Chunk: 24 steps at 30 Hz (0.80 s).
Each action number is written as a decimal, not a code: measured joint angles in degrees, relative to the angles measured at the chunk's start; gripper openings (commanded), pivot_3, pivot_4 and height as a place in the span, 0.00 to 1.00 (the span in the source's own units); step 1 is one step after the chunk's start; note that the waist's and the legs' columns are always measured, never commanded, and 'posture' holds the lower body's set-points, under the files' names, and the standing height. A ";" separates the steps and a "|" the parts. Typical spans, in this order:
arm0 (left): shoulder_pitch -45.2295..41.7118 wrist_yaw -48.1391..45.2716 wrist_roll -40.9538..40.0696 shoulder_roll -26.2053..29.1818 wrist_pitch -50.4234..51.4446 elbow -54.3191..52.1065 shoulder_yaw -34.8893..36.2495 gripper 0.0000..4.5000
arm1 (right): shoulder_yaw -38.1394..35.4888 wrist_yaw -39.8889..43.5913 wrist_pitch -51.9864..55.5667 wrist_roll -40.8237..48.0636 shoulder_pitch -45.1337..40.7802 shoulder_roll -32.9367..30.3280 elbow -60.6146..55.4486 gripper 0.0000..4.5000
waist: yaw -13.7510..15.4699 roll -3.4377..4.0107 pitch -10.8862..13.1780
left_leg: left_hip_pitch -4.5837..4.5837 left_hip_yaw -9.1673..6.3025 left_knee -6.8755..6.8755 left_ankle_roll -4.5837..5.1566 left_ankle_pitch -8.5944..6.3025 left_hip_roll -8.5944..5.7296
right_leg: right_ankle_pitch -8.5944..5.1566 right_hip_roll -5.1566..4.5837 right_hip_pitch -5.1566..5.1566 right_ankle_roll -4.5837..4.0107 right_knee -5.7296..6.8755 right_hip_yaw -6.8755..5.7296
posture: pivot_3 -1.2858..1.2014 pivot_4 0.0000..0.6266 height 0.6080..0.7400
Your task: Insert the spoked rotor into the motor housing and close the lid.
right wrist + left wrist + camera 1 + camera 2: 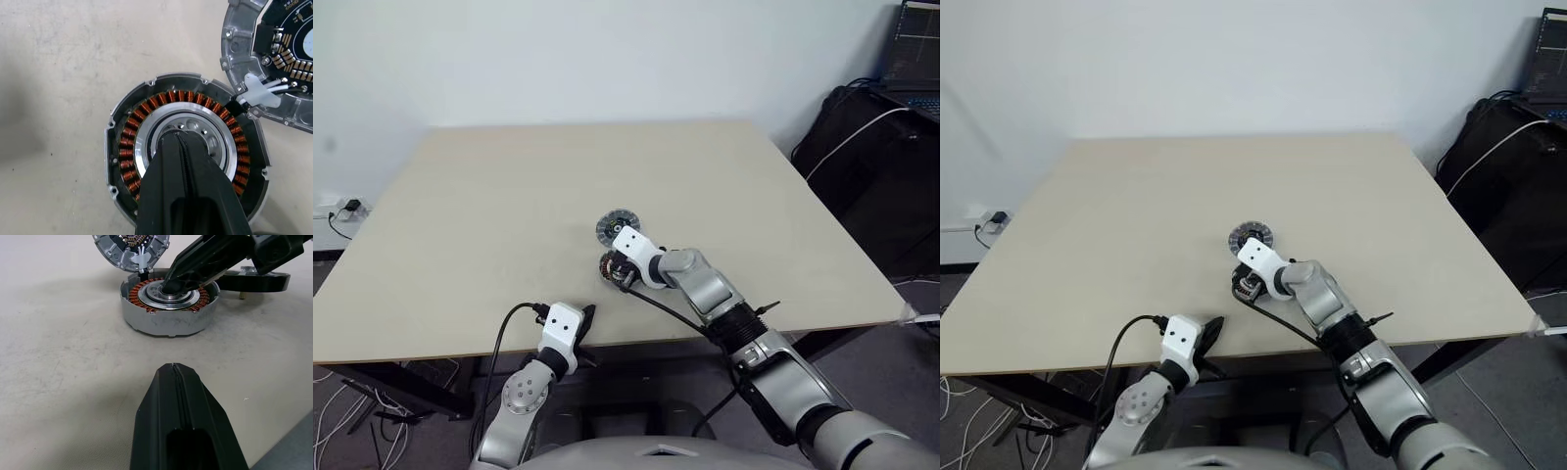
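The right gripper, fingers pressed together and holding nothing, touches the centre of the motor housing directly under its tips, with the lid just beyond.

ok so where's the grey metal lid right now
The grey metal lid lies open on the beige table, just beyond the copper-wound motor housing, near the table's middle.
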 measured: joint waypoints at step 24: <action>-0.08 -0.51 -0.06 -0.12 -0.25 1.49 -0.01 0.00 | -0.63 0.98 -0.52 -0.04 -1.31 -1.57 1.70 0.01 | 0.08 0.05 0.04 | -0.03 -0.03 -0.04 0.00 0.00 0.00 | 0.00 -0.02 0.00 0.00 -0.09 -0.03 | 0.52 0.00 1.00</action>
